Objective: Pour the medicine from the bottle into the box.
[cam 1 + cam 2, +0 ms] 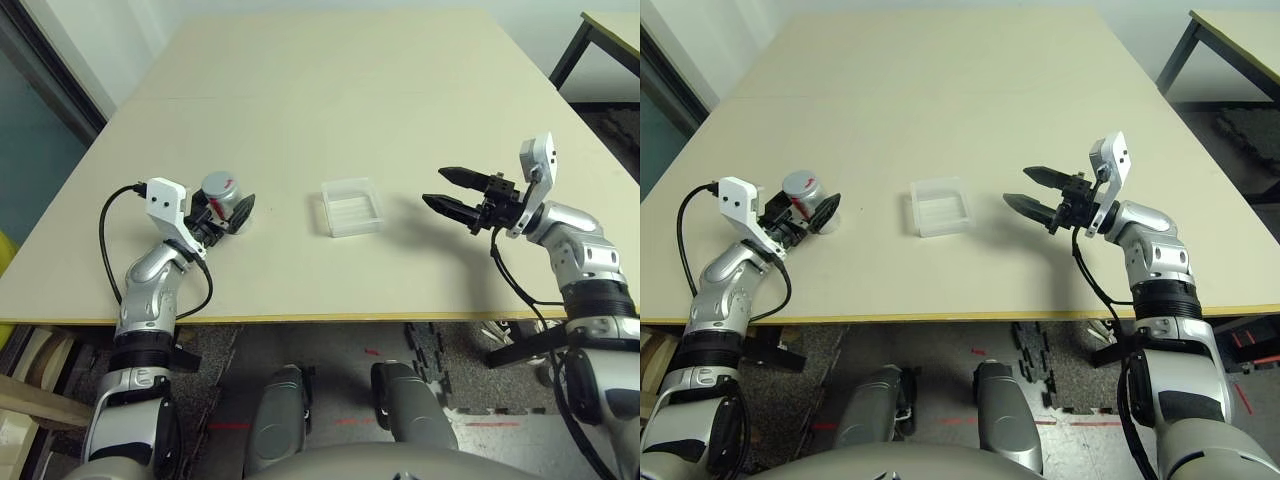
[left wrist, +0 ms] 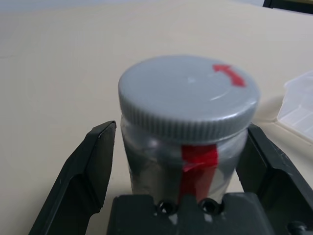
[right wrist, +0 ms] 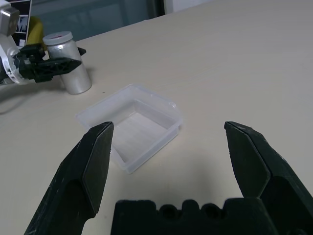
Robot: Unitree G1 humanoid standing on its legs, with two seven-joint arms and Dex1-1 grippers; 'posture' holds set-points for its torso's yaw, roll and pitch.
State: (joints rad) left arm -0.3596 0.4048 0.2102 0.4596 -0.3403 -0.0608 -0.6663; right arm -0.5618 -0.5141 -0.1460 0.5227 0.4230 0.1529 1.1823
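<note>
Risk: bottle [image 2: 188, 132] sits capped between your left gripper [image 1: 228, 215] fingers, one gapped, grasp unconfirmed; lift may tip it. Right gripper [image 1: 452, 192] spread wide beside box [image 1: 351, 207].

We see a pale beige bench [image 1: 330, 120] with a seam across its top. A second table [image 1: 600, 35] with black legs stands at the far right. Dark speckled floor [image 1: 330, 345] with red marks lies below the near edge.
</note>
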